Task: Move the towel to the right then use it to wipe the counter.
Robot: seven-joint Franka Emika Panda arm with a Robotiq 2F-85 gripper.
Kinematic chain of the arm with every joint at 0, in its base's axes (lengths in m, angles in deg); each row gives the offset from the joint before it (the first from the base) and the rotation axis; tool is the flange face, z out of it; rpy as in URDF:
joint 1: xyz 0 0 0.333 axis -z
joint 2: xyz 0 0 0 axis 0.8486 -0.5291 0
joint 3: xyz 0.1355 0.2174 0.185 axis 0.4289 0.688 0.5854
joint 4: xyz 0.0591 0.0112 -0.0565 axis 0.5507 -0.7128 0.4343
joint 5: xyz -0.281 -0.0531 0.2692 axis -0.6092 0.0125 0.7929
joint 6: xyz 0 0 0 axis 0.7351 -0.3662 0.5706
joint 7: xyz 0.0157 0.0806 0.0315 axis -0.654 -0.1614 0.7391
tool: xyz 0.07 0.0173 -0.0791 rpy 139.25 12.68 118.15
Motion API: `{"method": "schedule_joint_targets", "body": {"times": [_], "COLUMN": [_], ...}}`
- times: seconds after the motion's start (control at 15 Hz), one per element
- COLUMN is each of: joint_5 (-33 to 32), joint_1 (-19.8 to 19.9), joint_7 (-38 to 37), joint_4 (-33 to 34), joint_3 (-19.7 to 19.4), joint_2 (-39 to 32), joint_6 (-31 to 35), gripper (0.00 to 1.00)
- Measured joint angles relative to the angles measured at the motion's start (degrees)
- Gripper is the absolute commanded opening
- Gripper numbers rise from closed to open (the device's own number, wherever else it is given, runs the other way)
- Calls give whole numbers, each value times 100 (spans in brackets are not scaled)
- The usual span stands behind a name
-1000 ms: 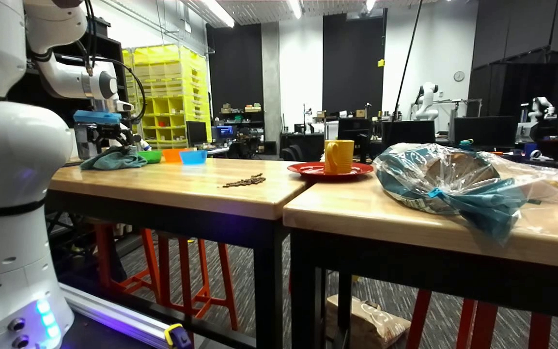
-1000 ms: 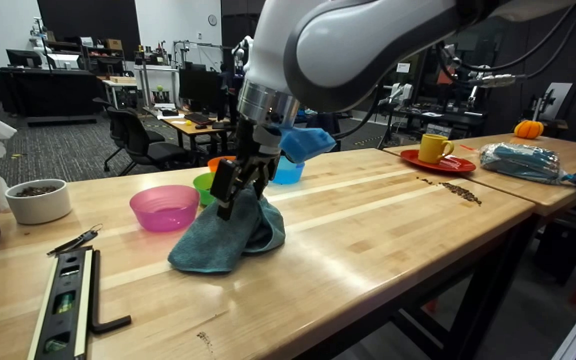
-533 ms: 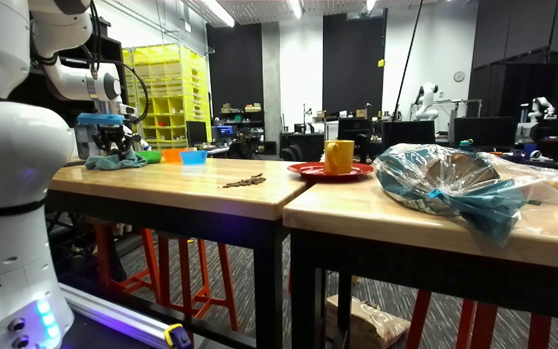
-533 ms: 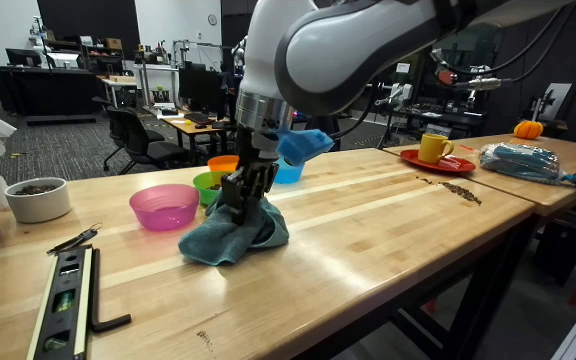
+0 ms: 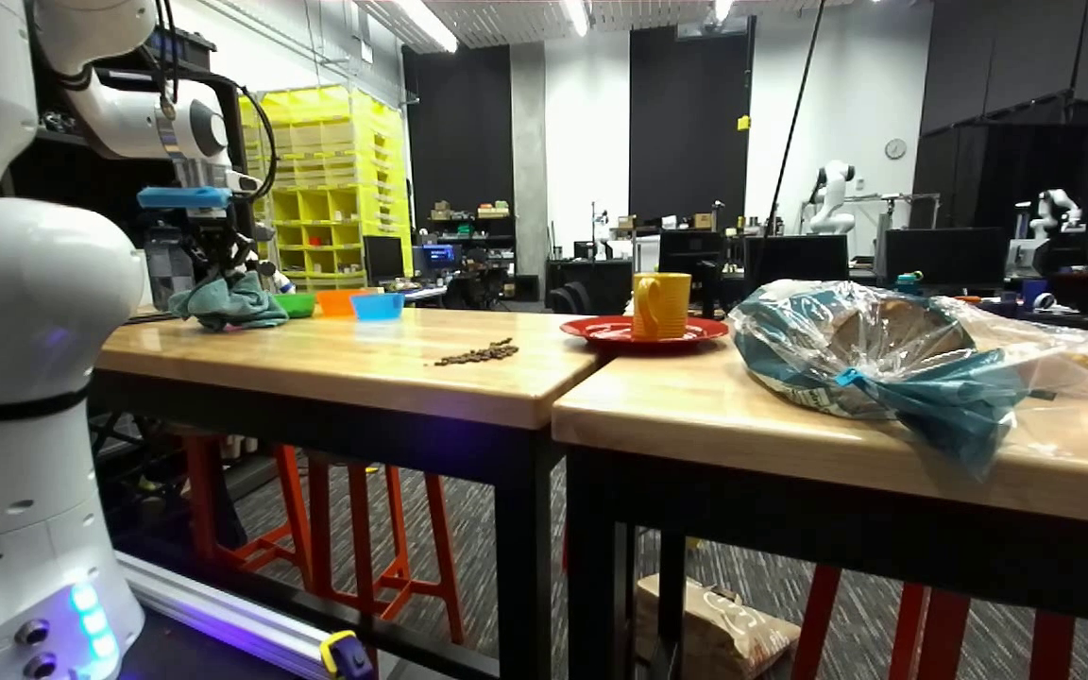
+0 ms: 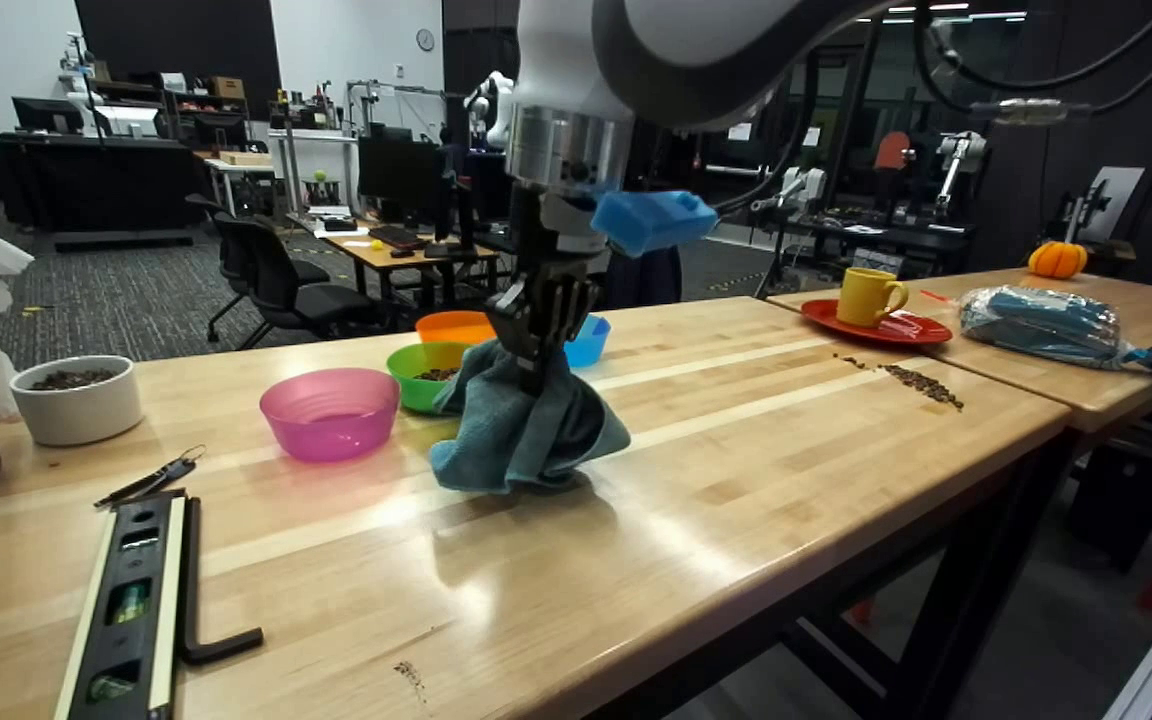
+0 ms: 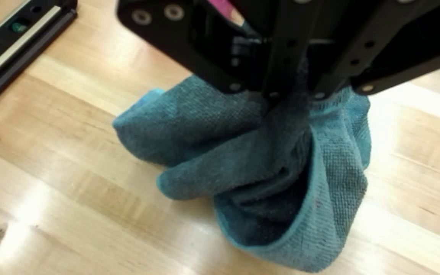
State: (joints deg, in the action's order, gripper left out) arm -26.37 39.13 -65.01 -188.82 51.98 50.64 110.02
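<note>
Towel (image 6: 524,438) pinched btwn jaws, folds hanging blw.

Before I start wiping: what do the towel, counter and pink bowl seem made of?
Towel: matte fabric, perhaps microfibre; fine weave, floppy folds.
Counter: wood strips, apparently varnished; grain shows under glossy reflections.
Pink bowl: probably smooth plastic; its wall looks translucent.

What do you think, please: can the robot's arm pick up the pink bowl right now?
Probably not yet: the pincer is shut on the teal towel. The pink bowl itself looks free, with nothing over it.
</note>
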Motion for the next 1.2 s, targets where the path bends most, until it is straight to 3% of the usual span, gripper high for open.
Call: {"method": "schedule_joint_targets", "body": {"times": [0.4,0.8,1.2], "joint_5": [-3,-19,204], "joint_1": [130,672,1465], "joint_7": [-629,-802,-760], "joint_4": [-637,-1753,-2581], "joint_3": [-125,-489,-1391], "joint_2": [1259,2823,4041], "joint_6": [-669,-1058,-1254], "gripper": [2,2,2]}}
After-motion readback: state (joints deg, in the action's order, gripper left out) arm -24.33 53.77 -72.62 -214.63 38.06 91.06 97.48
